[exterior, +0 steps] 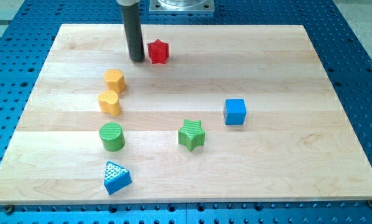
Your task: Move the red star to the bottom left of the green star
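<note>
A pale wooden board lies on a blue metal bench dotted with rows of holes, and a grey metal mount shows at the far edge. The red star sits on the far part of the board, a little left of centre. Just to its left stands the dark rod, upright, with my tip resting on the wood close beside the star; whether the two touch I cannot tell, though only a thin sliver of board seems to lie between them. There are no fingers here to be released or clenched, only the bare rod, which is grasping nothing. The green star lies well apart from the red one, nearer and to the right, about in the middle of the board's near half. To the right of the green star and slightly farther back is the blue cube. On the left side, nearer than my tip, two orange blocks sit close together: an orange hexagonal block and, just nearer, an orange rounded block. Nearer still comes the green cylinder, and closest to the near edge is the blue triangle.
</note>
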Action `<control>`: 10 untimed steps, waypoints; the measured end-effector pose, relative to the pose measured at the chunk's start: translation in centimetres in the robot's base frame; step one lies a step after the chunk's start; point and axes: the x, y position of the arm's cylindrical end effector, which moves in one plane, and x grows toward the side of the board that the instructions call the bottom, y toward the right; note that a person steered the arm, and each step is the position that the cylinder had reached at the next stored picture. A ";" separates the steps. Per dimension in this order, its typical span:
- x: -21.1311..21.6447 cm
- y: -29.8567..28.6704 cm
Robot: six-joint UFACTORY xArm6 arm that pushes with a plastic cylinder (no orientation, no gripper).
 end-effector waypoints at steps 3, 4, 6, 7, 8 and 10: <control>-2.2 7.6; 2.7 7.2; 11.5 6.6; 12.9 7.6; 12.4 10.2; 19.2 5.7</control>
